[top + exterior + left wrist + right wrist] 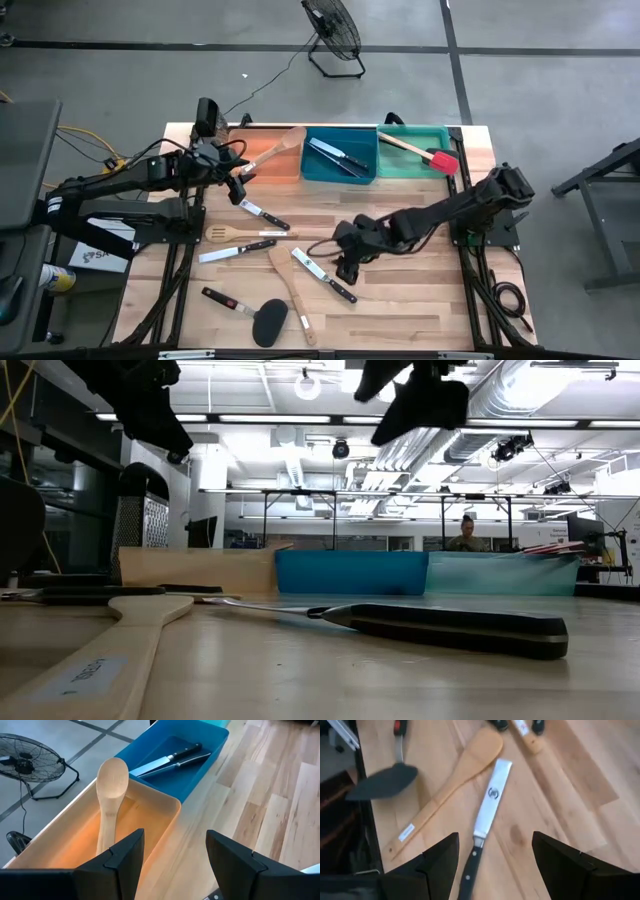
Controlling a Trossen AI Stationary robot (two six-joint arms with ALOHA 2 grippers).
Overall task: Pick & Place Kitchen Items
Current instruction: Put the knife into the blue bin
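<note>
I see the kitchen items spread over the wooden table and partly sorted into three bins at the top centre of the high view. A wooden spoon lies in the orange bin, two black-handled knives lie in the blue bin, and a red-headed turner lies across the green bin.

On the table, in the lower centre, lie a knife with a white blade, a wooden spatula, a wooden fork, a black-headed turner and other knives.

My right gripper hangs well above the white-bladed knife, its fingers apart and holding nothing. My left gripper is at the near edge of the orange bin, above the table, also with fingers apart and empty. In the low view a person sits far behind the bins.
</note>
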